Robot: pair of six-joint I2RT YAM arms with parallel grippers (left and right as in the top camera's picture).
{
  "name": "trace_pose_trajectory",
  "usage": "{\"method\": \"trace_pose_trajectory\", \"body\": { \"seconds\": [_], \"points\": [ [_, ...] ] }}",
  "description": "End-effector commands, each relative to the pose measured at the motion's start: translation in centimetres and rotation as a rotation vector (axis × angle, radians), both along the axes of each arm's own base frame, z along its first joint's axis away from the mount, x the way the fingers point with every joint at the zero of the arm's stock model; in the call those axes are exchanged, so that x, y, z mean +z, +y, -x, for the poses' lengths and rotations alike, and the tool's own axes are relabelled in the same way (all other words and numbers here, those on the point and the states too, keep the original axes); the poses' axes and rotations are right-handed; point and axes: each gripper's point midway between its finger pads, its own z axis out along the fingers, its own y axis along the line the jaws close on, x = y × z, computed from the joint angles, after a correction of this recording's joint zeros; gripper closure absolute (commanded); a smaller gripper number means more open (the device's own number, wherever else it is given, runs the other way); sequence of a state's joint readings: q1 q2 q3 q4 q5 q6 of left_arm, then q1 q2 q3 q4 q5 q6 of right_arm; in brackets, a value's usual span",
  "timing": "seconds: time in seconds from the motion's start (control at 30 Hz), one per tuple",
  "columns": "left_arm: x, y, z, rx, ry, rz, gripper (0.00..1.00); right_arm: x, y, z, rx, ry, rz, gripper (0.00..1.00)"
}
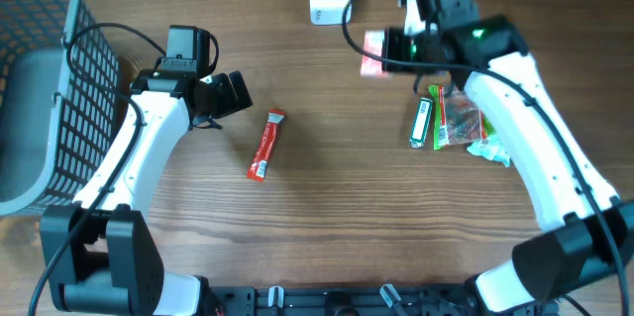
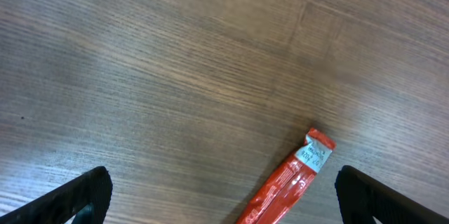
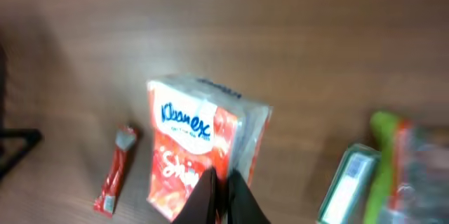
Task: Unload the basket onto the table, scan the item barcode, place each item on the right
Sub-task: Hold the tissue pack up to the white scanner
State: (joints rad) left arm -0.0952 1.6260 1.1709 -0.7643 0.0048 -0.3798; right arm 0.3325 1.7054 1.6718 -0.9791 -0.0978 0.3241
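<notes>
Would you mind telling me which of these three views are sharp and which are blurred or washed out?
Overhead: evenly lit and sharp, though the tissue pack reads as a pale, washed-out pink patch. Left wrist: the wooden table and the red sachet are crisp. Right wrist: blurred throughout, the Kleenex lettering just legible, the packets at the right smeared.

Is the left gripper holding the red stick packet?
No: the left gripper is open, and the red stick packet lies flat on the wooden table, touching neither finger.
</notes>
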Motion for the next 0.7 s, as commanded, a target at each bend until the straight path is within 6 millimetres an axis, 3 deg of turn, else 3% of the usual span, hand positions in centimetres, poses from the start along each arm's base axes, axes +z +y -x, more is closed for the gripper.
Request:
{"method": "trace_pose_trajectory", "body": {
  "seconds": [0.0,0.1,0.17,0.4,0.5,0.67],
  "points": [
    [-0.1,0.2,-0.1,-0.001,0.002,-0.007,0.0,5.2,-1.7,-3.1,-0.034,-0.122,0.138,0.96],
    [-0.1,0.2,-0.1,-0.001,0.002,-0.007,0.0,8.0,-1.6,-5.4,-0.046,-0.189,0.166,0.96],
    [-0.1,0.2,-0.1,-0.001,0.002,-0.007,0.0,8.4,-0.6,-7.4,-0.024,-0.251,0.164,0.96],
    [-0.1,0.2,-0.1,-0.001,0.002,-0.007,0.0,4.7,1.9,-11.9,0.044,-0.343,0.362,0.96],
    [-0.1,0.2,-0.1,-0.001,0.002,-0.007,0.0,2.3,5.1,-15.0,0.17,-0.458,0.582,0.96],
    [-0.1,0.2,-0.1,-0.001,0.002,-0.007,0.0,2.1,9.3,-17.8,0.299,-0.639,0.889,0.96]
  ]
}}
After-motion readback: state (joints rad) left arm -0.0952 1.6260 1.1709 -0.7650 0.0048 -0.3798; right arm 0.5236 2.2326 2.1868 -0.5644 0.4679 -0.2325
